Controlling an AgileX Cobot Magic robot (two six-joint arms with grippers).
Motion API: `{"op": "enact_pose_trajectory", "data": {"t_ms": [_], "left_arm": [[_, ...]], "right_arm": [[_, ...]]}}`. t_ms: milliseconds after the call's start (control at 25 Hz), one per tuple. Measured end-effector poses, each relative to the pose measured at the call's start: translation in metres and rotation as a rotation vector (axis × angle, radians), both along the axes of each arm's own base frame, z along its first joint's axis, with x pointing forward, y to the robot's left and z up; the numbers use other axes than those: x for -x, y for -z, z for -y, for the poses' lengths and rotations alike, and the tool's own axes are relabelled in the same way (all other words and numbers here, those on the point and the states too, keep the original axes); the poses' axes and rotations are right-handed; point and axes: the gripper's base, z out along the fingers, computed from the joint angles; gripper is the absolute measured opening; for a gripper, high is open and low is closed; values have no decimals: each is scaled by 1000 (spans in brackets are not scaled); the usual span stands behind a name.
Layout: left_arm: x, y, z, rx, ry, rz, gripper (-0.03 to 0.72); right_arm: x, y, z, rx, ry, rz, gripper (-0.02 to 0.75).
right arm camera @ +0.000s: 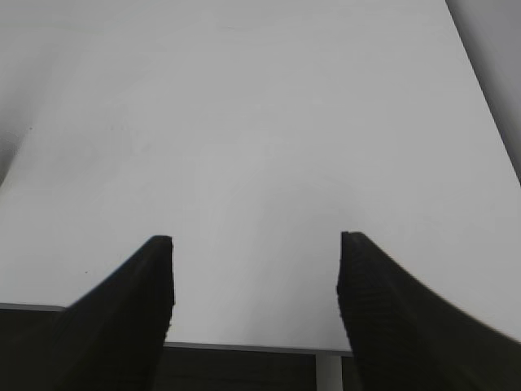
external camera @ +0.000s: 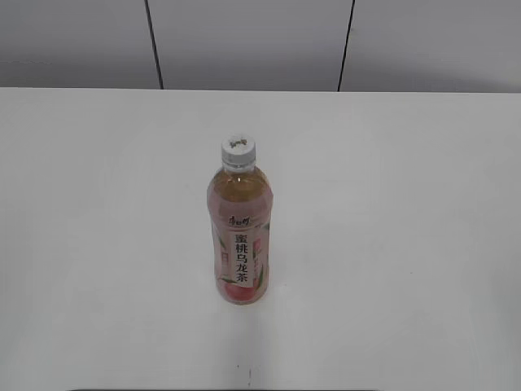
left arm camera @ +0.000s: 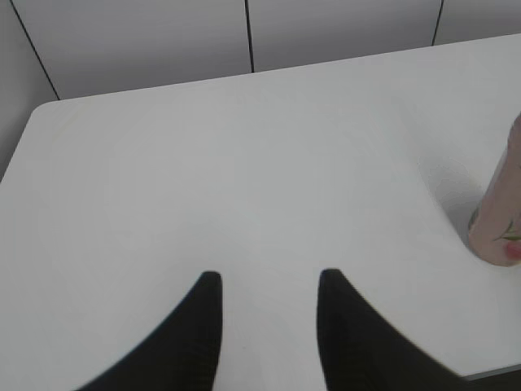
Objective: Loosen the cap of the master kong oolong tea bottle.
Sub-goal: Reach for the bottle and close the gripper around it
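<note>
Worktop (external camera: 98, 244): plain white surface filling most of the exterior view, with a grey panelled wall behind it at 12 o'clock.
Master kong oolong tea bottle (external camera: 240, 236): stands upright near the middle of the worktop, apart from both arms. In the left wrist view only its base shows, at the 3 o'clock edge (left arm camera: 498, 220). The right wrist view does not show it at all.
Handling, bottle: it looks nearly full of pale tea, so probably fairly heavy and steady on its base. The thin clear wall will likely give under a hard squeeze, and the label film looks slick. Best held around the labelled middle, firmly enough to stop it turning.
Left hand (left arm camera: 267, 281): released, jaws apart over bare worktop, holding nothing, with the bottle off towards 3 o'clock.
Right hand (right arm camera: 255, 244): released, jaws spread wide over bare worktop near its front edge, holding nothing.
Cap (external camera: 238, 149): white, ribbed, seated on the neck, at 12 o'clock on the bottle. It is stiff and small, and the ribs should give purchase. Pinch it across the sides and twist.
Stage: nothing gripped yet, so loosening is not yet begun.
</note>
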Motion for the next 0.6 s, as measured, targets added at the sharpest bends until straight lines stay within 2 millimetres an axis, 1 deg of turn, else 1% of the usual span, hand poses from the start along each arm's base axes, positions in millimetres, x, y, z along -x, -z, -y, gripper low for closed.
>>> {"op": "enact_pose_trajectory", "data": {"t_ms": [600], "left_arm": [[0,0,0,0,0,0,242]], "right_arm": [[0,0,0,0,0,0,482]]}}
